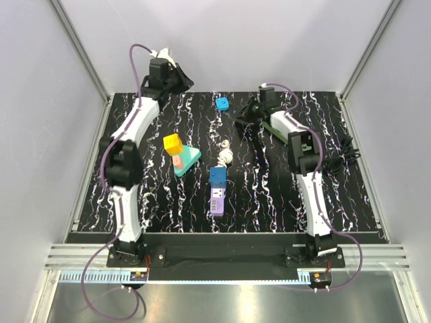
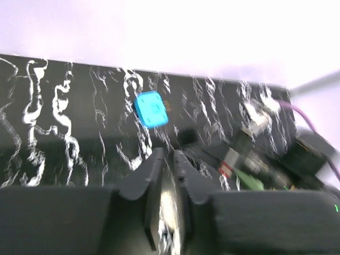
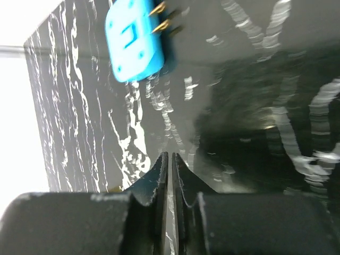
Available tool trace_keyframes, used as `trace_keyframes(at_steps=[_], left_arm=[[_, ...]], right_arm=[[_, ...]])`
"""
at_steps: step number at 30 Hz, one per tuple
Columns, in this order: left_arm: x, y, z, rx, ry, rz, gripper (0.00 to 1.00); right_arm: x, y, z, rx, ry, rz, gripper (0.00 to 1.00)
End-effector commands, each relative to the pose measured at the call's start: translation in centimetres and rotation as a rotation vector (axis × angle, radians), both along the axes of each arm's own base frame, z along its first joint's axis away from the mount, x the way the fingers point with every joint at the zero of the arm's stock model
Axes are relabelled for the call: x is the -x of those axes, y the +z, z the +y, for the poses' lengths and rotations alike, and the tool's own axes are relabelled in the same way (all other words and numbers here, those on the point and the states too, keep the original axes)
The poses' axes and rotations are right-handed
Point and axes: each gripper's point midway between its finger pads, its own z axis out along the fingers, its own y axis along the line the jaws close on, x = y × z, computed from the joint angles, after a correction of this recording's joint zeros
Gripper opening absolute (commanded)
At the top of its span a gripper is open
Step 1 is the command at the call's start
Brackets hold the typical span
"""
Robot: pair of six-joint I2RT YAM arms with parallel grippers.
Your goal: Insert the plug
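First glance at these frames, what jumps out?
The bright blue plug lying alone at the far centre of the black marbled table, prongs showing in the right wrist view. Mid-table, a yellow block on a teal wedge, beside a blue-and-purple socket block.

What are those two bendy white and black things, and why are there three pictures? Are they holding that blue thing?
They are two robot arms. One picture looks down from above; the other two come from small cameras on each wrist. On the dark marbled table lie a blue plug with metal pins, a purple socket block and a teal piece with a yellow cube. The left gripper and the right gripper are nearly closed with nothing between their fingers. The plug lies by itself.
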Motion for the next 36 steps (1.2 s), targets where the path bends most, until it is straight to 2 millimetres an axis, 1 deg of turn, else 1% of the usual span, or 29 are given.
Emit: trace_keyframes(at_steps=[1, 2, 3, 4, 5, 6, 7, 8, 10, 11, 12, 14, 16, 17, 19, 20, 21, 22, 23, 25, 26, 28, 30, 31, 32, 33, 34, 35, 36], left_arm=[[-5.9, -0.5, 1.3, 0.217, 0.129, -0.101, 0.12], [-7.1, 1.1, 1.1, 0.306, 0.140, -0.159, 0.08], [-8.4, -1.1, 0.8, 0.336, 0.152, -0.143, 0.05], [-9.3, -1.1, 0.6, 0.374, 0.159, -0.173, 0.01], [-10.8, -2.6, -0.3, 0.436, 0.170, -0.158, 0.00], [-11.6, -3.6, -0.6, 0.460, 0.179, -0.153, 0.00], [-12.4, -4.1, -1.1, 0.490, 0.190, -0.160, 0.00], [-13.3, -6.2, -2.3, 0.535, 0.196, -0.143, 0.00], [-14.0, -8.0, -3.4, 0.568, 0.220, -0.137, 0.00], [-14.3, -10.7, -4.3, 0.567, 0.241, -0.106, 0.00], [-14.6, -10.3, -4.7, 0.570, 0.245, -0.125, 0.00], [-14.6, -12.3, -5.1, 0.554, 0.290, -0.106, 0.00], [-14.6, -14.1, -5.1, 0.541, 0.333, -0.078, 0.00], [-14.6, -15.2, -5.1, 0.540, 0.354, -0.067, 0.00], [-14.6, -15.9, -5.5, 0.544, 0.363, -0.054, 0.00], [-14.6, -17.0, -5.8, 0.544, 0.371, -0.035, 0.00], [-14.5, -17.5, -6.1, 0.541, 0.373, -0.024, 0.00], [-14.5, -17.7, -6.3, 0.542, 0.372, -0.020, 0.00], [-14.3, -18.4, -6.8, 0.541, 0.369, -0.009, 0.00], [-14.2, -19.0, -7.1, 0.530, 0.376, -0.002, 0.00], [-14.0, -19.4, -7.5, 0.518, 0.375, 0.003, 0.00], [-13.8, -20.4, -7.6, 0.511, 0.383, 0.028, 0.00], [-13.6, -21.2, -8.1, 0.534, 0.380, 0.052, 0.00], [-13.5, -21.4, -8.5, 0.539, 0.370, 0.063, 0.00], [-13.2, -22.0, -9.2, 0.543, 0.343, 0.084, 0.00], [-13.0, -21.7, -9.9, 0.542, 0.320, 0.086, 0.00], [-12.7, -21.7, -10.4, 0.539, 0.306, 0.096, 0.00], [-12.2, -21.2, -11.4, 0.530, 0.270, 0.095, 0.00], [-11.8, -21.5, -11.9, 0.515, 0.255, 0.101, 0.00]], right_arm=[[0.1, 7.6, 0.0, -0.075, 0.021, -0.122, 0.12], [1.3, 8.5, -0.3, -0.077, 0.022, -0.121, 0.12], [1.9, 9.1, -0.4, -0.084, 0.023, -0.130, 0.12], [2.1, 10.3, -0.4, -0.103, 0.021, -0.169, 0.11], [3.1, 10.8, -0.8, -0.101, 0.018, -0.166, 0.11], [3.5, 11.0, -0.9, -0.099, 0.013, -0.164, 0.10], [4.3, 10.5, -1.0, -0.098, 0.010, -0.144, 0.10], [4.7, 11.7, -1.1, -0.108, 0.012, -0.158, 0.09], [5.5, 12.4, -0.8, -0.136, 0.037, -0.159, 0.09], [6.1, 13.1, -0.7, -0.140, 0.047, -0.165, 0.09], [6.5, 13.6, -0.6, -0.148, 0.065, -0.168, 0.09], [7.3, 14.8, -0.8, -0.146, 0.080, -0.188, 0.09], [7.6, 15.3, -1.3, -0.144, 0.072, -0.192, 0.10], [7.7, 16.3, -1.5, -0.147, 0.070, -0.211, 0.10], [7.7, 17.0, -2.1, -0.139, 0.072, -0.226, 0.10], [7.6, 17.7, -2.5, -0.137, 0.066, -0.237, 0.10], [7.6, 17.9, -2.8, -0.135, 0.064, -0.242, 0.09], [7.5, 18.5, -3.7, -0.135, 0.051, -0.251, 0.10], [7.5, 18.8, -4.1, -0.136, 0.046, -0.256, 0.09], [7.7, 19.6, -4.9, -0.140, 0.040, -0.269, 0.09], [7.8, 19.7, -5.0, -0.145, 0.041, -0.266, 0.10], [8.0, 20.0, -5.1, -0.154, 0.051, -0.267, 0.10], [8.1, 20.3, -5.1, -0.162, 0.060, -0.271, 0.10], [8.2, 20.4, -5.0, -0.165, 0.065, -0.272, 0.10], [8.1, 20.4, -5.1, -0.167, 0.064, -0.271, 0.10], [8.2, 20.6, -5.1, -0.170, 0.068, -0.275, 0.10], [8.1, 20.9, -5.2, -0.175, 0.072, -0.278, 0.10], [8.0, 20.8, -5.3, -0.177, 0.071, -0.277, 0.10], [7.8, 20.9, -5.9, -0.179, 0.067, -0.277, 0.10]])
